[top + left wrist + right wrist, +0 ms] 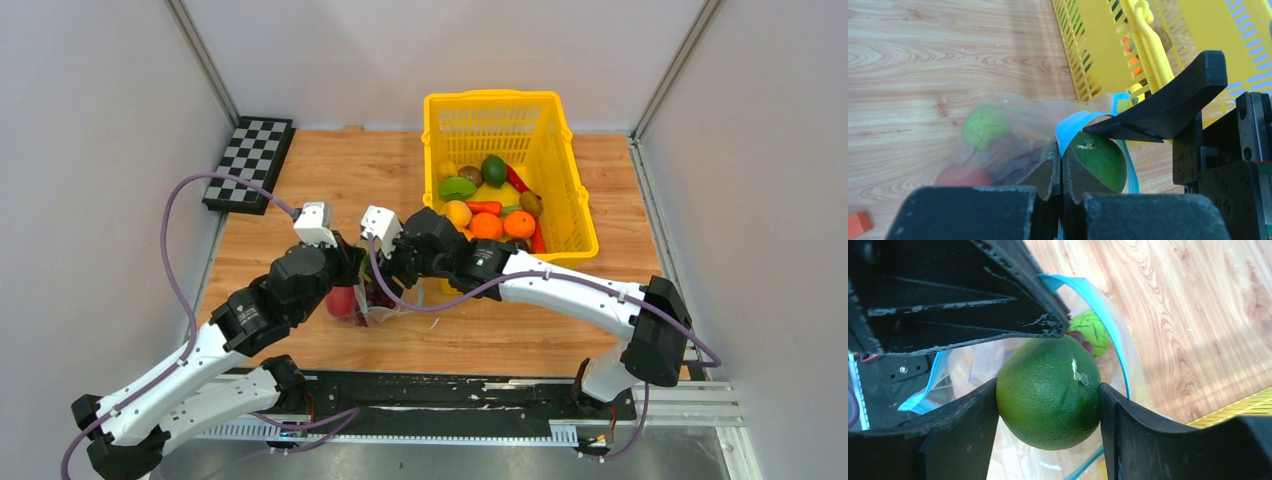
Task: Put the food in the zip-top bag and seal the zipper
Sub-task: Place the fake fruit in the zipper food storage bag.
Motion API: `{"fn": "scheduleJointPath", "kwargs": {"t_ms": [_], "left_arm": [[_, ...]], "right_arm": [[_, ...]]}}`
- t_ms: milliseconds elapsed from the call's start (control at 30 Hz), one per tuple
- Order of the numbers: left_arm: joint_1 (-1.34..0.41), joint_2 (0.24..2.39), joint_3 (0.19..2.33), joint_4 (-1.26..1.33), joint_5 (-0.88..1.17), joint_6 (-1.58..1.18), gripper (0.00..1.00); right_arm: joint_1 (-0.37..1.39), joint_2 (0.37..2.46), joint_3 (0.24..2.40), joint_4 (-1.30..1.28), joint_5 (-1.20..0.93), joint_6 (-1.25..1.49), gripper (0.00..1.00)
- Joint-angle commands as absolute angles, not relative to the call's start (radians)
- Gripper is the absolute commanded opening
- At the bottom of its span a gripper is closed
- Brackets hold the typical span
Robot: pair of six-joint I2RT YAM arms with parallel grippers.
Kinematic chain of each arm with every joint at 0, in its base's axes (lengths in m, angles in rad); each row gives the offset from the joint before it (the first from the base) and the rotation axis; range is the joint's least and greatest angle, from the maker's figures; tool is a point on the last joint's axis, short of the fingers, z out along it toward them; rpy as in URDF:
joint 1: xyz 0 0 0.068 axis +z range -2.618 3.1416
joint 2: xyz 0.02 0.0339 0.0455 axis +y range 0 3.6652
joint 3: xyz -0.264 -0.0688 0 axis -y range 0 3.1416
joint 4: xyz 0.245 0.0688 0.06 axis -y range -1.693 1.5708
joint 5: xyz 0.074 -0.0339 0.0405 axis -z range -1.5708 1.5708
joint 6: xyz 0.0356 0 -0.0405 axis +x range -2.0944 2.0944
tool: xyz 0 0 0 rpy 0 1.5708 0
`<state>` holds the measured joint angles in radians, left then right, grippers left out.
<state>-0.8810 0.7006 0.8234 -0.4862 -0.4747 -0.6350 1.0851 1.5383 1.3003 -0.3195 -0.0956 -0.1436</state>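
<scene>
The clear zip-top bag [385, 310] lies on the wooden table between my two arms. My left gripper [1062, 162] is shut on its teal-blue zipper strip [1075, 125], holding the mouth up. My right gripper [1048, 407] is shut on a round dark green fruit [1049, 390] held in the open mouth of the bag; the fruit also shows in the left wrist view [1100, 157]. Inside the bag I see a light green fruit [1091, 329], some purple grapes [1079, 337] and a red fruit [962, 176].
A yellow mesh basket [560, 160] with several fruits and vegetables stands at the back right, close behind the bag. A checkerboard [248, 162] lies at the far left. A small orange block [858, 223] sits on the table near the bag.
</scene>
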Motion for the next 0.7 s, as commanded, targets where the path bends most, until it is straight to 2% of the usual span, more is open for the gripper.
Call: {"fn": "scheduleJointPath", "kwargs": {"t_ms": [0,267,667], "left_arm": [[-0.876,0.674,0.838,-0.456,-0.511,-0.657,0.00],[-0.876,0.657,0.839,-0.471,-0.549,-0.677,0.00],[-0.876,0.598,0.816,-0.492,-0.606,-0.704,0.00]], "right_arm": [[1.086,1.515,1.290,-0.197,-0.047,-0.119,0.53],[1.099,1.542,1.259,-0.099,-0.002,-0.023,0.53],[1.099,1.565,1.274,-0.078,-0.098,0.018,0.63]]}}
